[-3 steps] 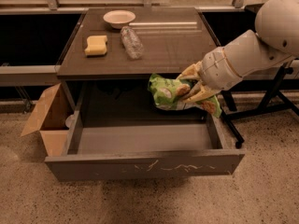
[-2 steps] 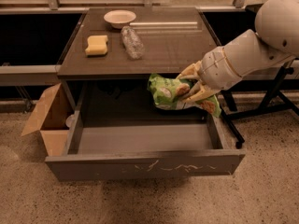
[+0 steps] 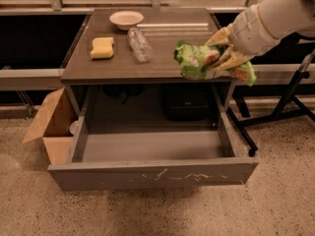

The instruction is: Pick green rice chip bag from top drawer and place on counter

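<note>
Where the white arm comes in from the right, the gripper point(image 3: 221, 55) is clenched on the green chip bag point(image 3: 192, 60), its yellowish fingers point(image 3: 217, 36) closed over the crumpled right half. The bag hangs at the near right edge of the counter point(image 3: 162, 38), with the open drawer point(image 3: 152, 173) below and nearer. Whether the bag touches the counter cannot be told. Farther left on the counter lie a clear bottle point(image 3: 139, 44) and a yellow sponge point(image 3: 102, 47), apart from each other, with a pale bowl point(image 3: 126, 19) at the far side. A cardboard box point(image 3: 51, 127) sits on the floor, left of the drawer.
</note>
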You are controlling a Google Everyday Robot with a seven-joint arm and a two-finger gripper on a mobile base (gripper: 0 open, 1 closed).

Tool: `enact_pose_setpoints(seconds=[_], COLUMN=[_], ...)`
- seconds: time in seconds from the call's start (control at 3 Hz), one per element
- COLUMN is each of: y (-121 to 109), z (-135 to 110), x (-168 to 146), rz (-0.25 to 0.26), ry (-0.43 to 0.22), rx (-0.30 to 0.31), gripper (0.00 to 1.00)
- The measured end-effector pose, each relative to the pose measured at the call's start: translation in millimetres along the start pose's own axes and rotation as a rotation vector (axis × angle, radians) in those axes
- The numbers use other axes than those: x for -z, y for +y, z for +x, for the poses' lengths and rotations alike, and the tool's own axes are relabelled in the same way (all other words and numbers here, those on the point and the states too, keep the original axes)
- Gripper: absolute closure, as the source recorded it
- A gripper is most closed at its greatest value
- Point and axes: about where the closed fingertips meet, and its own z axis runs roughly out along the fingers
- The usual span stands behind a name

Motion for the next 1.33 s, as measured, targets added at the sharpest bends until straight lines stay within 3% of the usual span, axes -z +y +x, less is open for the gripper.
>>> enact_pose_setpoints(seconds=[0.33,1.0,1.33], y=[-41.0,-85.1,-112.1], z=[16.6,51.2,58.1], x=[28.1,14.5,14.6], rz=[0.021,-0.028,0.037], ry=[0.067,0.082,0.091], rx=[0.037,0.052,0.074], gripper=[1.0,1.0,1.0])
